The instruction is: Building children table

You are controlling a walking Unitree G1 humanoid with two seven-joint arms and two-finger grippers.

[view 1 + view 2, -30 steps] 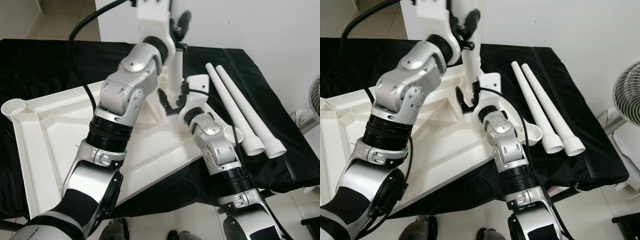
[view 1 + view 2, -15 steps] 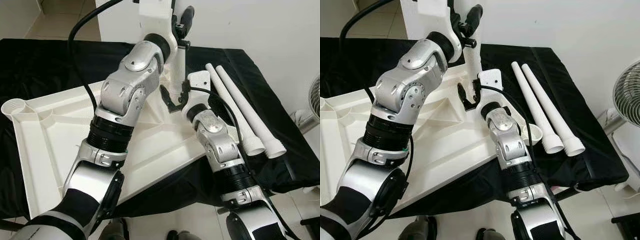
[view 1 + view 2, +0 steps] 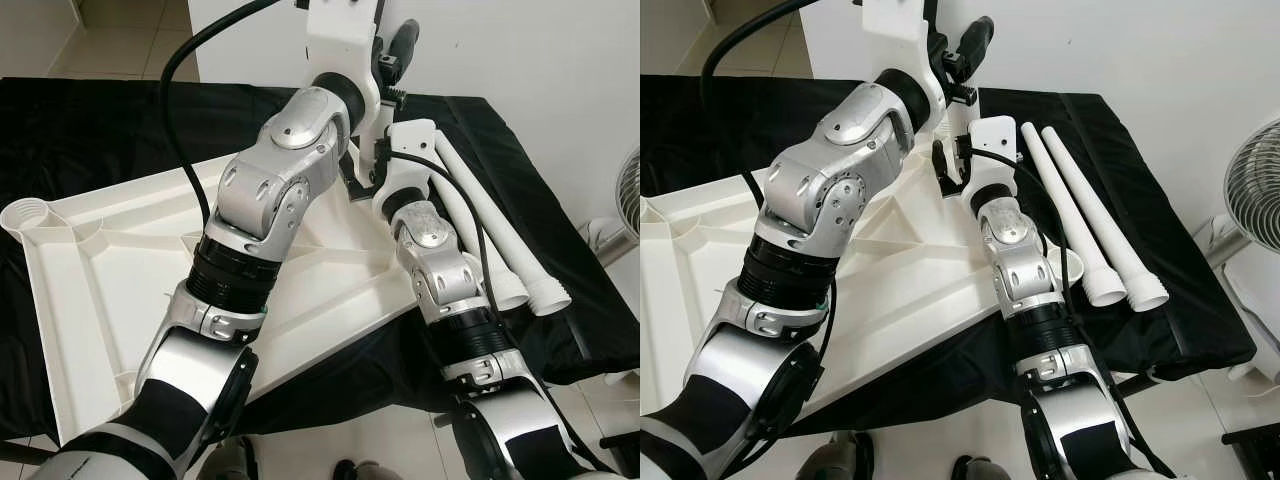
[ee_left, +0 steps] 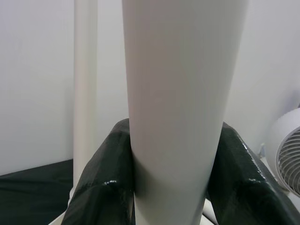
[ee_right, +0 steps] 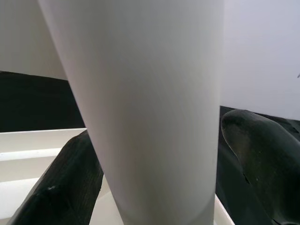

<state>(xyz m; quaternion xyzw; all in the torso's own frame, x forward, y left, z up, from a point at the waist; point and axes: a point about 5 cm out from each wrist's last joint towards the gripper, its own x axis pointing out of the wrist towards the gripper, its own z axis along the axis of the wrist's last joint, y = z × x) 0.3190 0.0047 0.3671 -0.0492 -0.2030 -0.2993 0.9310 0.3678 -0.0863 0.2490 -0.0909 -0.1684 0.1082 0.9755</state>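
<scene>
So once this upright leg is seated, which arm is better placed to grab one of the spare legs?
Right, probably. The two spare legs lie on the black cloth just beside the right arm; the left arm would have to reach across it.

Both arms reach forward, wrists close together; left gripper (image 4: 176,187) clamped, right gripper (image 5: 159,187) fingers apart.

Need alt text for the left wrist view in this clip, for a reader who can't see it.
A thick white table leg stands upright in close-up, clamped between the left gripper's two black fingers. A second, thinner-looking white leg stands behind it against a pale wall, with black cloth low down and a fan at the edge.
</scene>
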